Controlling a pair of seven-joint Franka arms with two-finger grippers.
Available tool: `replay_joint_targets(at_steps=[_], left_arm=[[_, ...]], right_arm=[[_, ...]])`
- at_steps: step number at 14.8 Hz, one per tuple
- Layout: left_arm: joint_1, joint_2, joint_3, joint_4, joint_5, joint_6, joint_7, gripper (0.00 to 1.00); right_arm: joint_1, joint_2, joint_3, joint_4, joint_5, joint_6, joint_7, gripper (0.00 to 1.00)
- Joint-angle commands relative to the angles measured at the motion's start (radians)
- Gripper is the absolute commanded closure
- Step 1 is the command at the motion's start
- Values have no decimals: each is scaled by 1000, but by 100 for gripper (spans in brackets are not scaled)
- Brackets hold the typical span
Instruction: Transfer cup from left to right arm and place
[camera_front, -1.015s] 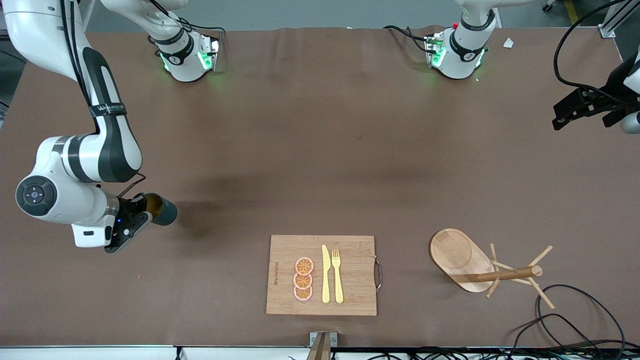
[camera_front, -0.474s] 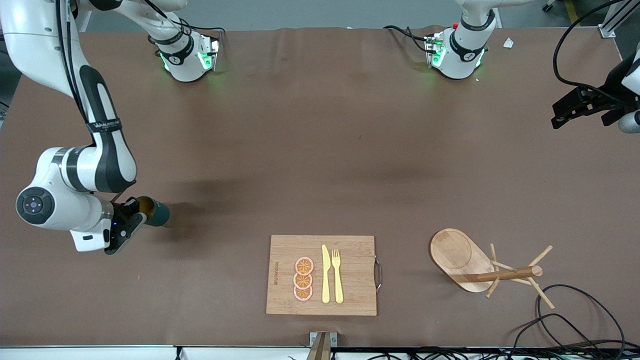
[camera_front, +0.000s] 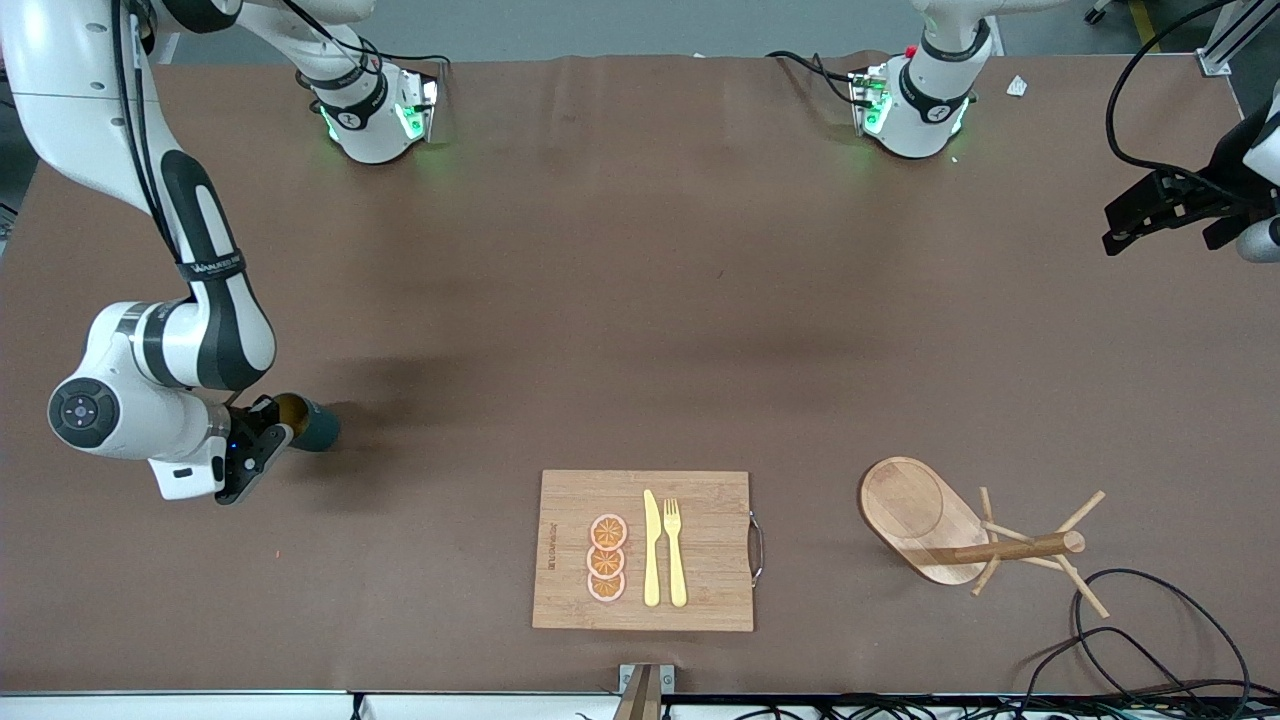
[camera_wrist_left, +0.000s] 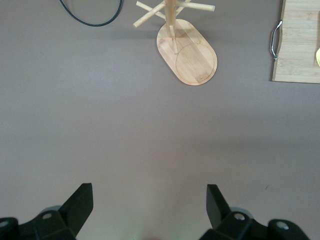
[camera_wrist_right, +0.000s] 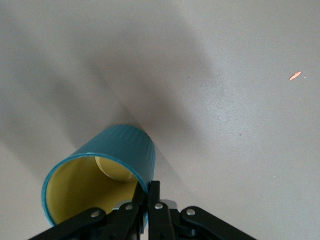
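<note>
The cup (camera_front: 312, 424) is a small dark teal ribbed mug with an ochre-yellow inside. My right gripper (camera_front: 285, 428) is shut on its rim and holds it upright on the table at the right arm's end. In the right wrist view the cup (camera_wrist_right: 107, 165) shows its open mouth, with one finger inside the wall and one outside at the right gripper (camera_wrist_right: 149, 197). Its handle is hidden. My left gripper (camera_front: 1135, 228) is open and empty, up over the left arm's end of the table; in the left wrist view its left gripper (camera_wrist_left: 149, 202) spans bare table.
A wooden cutting board (camera_front: 560, 500) with orange slices (camera_front: 607, 558), a yellow knife (camera_front: 651, 550) and fork (camera_front: 675, 550) lies near the front edge. A wooden mug tree (camera_front: 960, 530) on an oval base stands toward the left arm's end. Cables (camera_front: 1140, 620) lie at that corner.
My right arm has drawn in slightly and lowered the cup onto the table. The left arm has barely moved.
</note>
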Motion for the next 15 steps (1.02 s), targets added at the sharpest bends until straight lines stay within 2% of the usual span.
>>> replay_joint_targets(at_steps=[1,4,6,10,12,15], left_arm=[[12,-23,-6,-16,-17,-3,18,0],[12,-20,-6,-16,-18,1,18,0],[12,-20,-6,-14,-17,1,18,0],[7,-16,-7,-16,-18,1,18,0],[6,-17,-9,-17,-20,0,19,0],[3,-17,-10,-16,-20,-2,18,0]], right_arm=[[-13,-16,20,-31,-10,25,6,36],[-14,-27,22,3,-5,17,5,0],[-14,-49,22,58,-7,11,0,0],[-14,-157,22,78,1,-13,19,0],[-14,-210,22,76,16,-33,130,0],[-13,-316,22,72,22,-156,311,0]])
